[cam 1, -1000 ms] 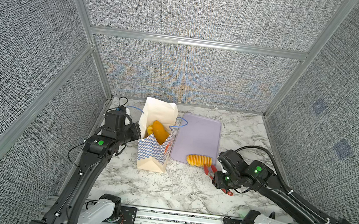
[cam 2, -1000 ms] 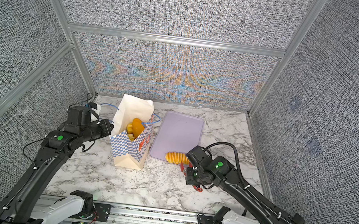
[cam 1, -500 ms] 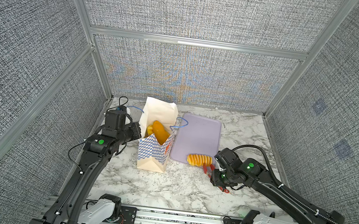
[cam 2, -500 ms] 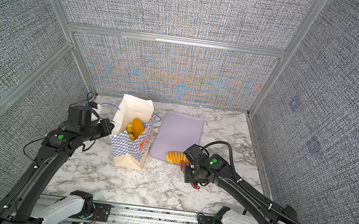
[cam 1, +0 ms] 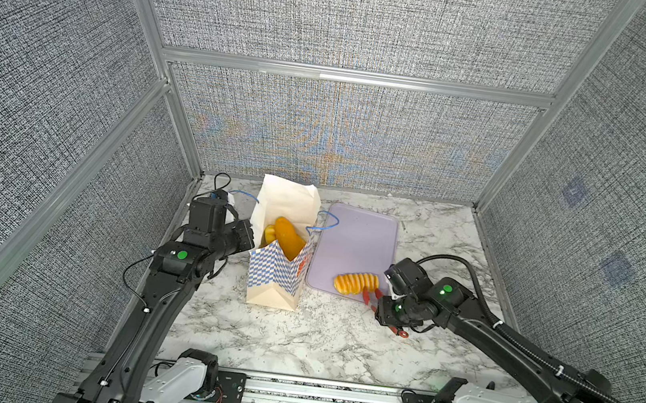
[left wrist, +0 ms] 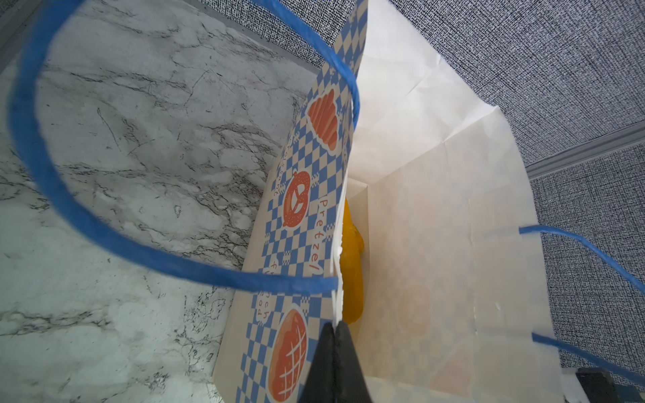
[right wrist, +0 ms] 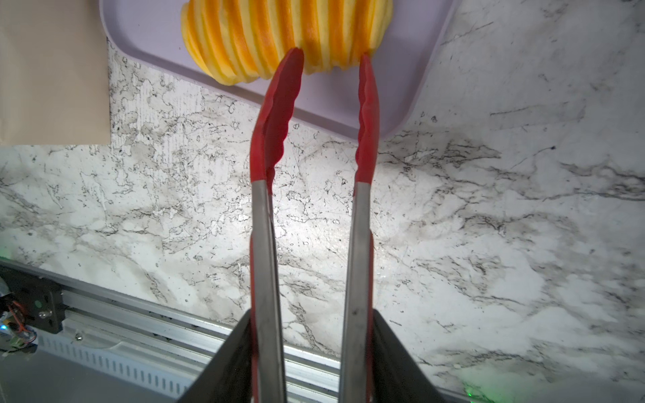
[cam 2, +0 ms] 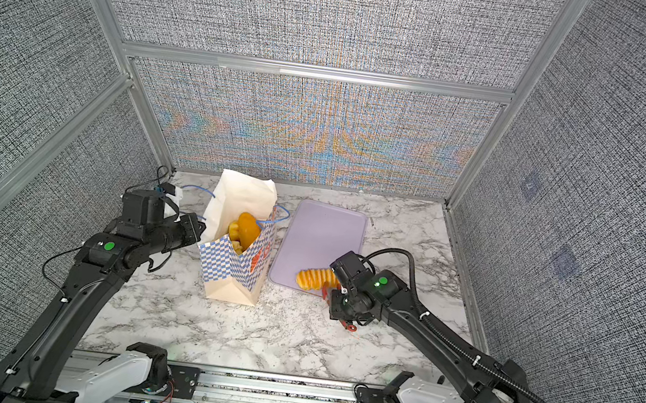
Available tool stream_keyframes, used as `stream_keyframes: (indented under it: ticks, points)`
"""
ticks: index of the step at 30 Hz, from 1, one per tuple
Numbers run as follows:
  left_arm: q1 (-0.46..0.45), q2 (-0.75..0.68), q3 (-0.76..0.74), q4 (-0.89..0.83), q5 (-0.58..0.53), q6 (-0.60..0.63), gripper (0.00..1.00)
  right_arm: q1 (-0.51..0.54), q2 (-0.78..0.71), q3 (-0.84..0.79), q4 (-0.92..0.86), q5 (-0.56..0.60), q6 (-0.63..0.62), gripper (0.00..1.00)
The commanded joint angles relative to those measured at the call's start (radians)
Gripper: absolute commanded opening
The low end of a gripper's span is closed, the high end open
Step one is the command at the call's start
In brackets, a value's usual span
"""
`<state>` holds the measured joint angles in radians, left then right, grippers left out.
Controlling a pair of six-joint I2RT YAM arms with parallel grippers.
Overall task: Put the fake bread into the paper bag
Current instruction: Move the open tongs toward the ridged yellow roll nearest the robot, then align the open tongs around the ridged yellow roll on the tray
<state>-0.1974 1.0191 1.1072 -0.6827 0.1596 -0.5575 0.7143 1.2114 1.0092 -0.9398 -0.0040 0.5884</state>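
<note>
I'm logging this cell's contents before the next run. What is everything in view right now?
paper bag: one, cream with blue-white checks, standing left of the tray.
bread in the bag: at least two, orange and yellow, in the bag's mouth.
ribbed roll: one, yellow-orange, on the tray's near edge.
tray: one, lavender, on the table.
tongs: one pair, red-tipped metal, tips at the roll.
table: one, white-grey marble, underneath everything.
left pincer: one, black, shut on the bag's rim.
right pincer: one, black, gripping the tongs.
</note>
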Motion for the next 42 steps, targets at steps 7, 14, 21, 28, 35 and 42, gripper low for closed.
stream_keyframes:
  ticks: [7, 14, 21, 28, 35, 42]
  points:
    - [0.001, -0.008, 0.003, -0.012, -0.011, 0.008, 0.0, -0.075, 0.046, 0.051, 0.074, -0.003, -0.07, 0.5]
    - [0.001, -0.012, 0.004, -0.018, -0.014, 0.007, 0.0, -0.116, 0.091, 0.094, 0.103, -0.029, -0.099, 0.49]
    - [0.0, -0.01, 0.005, -0.015, -0.017, 0.009, 0.0, -0.116, 0.043, 0.072, 0.071, -0.044, -0.086, 0.49]
    - [0.0, -0.001, 0.01, -0.006, -0.014, 0.011, 0.0, -0.116, -0.041, -0.024, 0.026, -0.052, -0.067, 0.46]
    - [0.001, 0.002, 0.005, -0.002, -0.005, 0.007, 0.0, -0.116, -0.027, -0.096, 0.052, -0.043, -0.069, 0.43]
    - [0.0, -0.004, 0.007, -0.011, -0.017, 0.01, 0.0, -0.119, 0.041, -0.066, 0.095, -0.035, -0.087, 0.41]
